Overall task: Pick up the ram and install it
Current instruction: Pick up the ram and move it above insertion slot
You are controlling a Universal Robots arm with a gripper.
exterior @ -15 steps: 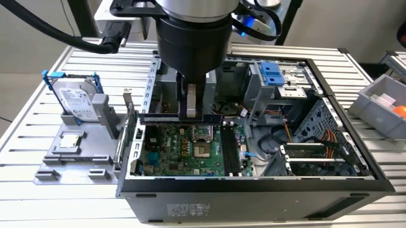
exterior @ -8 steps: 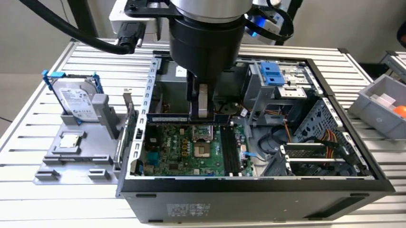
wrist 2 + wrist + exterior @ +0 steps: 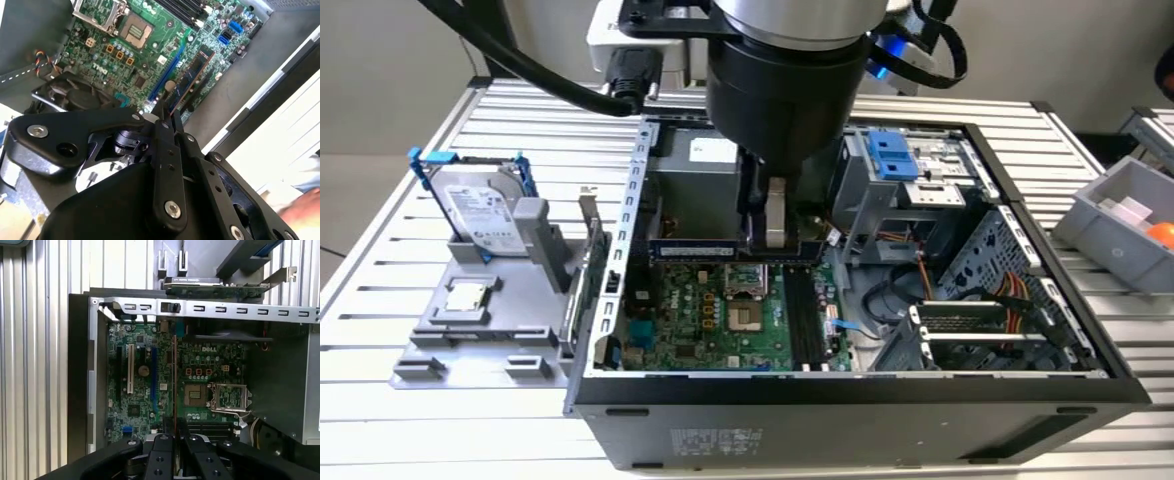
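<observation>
The ram (image 3: pixel 700 250) is a long, thin, dark stick with a bluish face, held level above the green motherboard (image 3: pixel 694 330) inside the open computer case. My gripper (image 3: pixel 777 235) is shut on it near one end. In the second wrist view the ram (image 3: pixel 190 77) juts out from the fingertips of the gripper (image 3: pixel 167 114) over the board. In the first wrist view the ram (image 3: pixel 174 380) is edge-on, a thin line running away from the gripper (image 3: pixel 174 426). The black memory slots (image 3: pixel 803 322) lie lower down, beside the processor socket (image 3: pixel 747 305), and the ram is apart from them.
The case's metal walls (image 3: pixel 638 200) surround the board, with cables and drive bays (image 3: pixel 907 170) at the exterior view's right. A hard drive in a blue caddy (image 3: pixel 480 205) and a green card with a bracket (image 3: pixel 594 265) stand on a grey fixture outside. A grey bin (image 3: pixel 1121 215) sits far right.
</observation>
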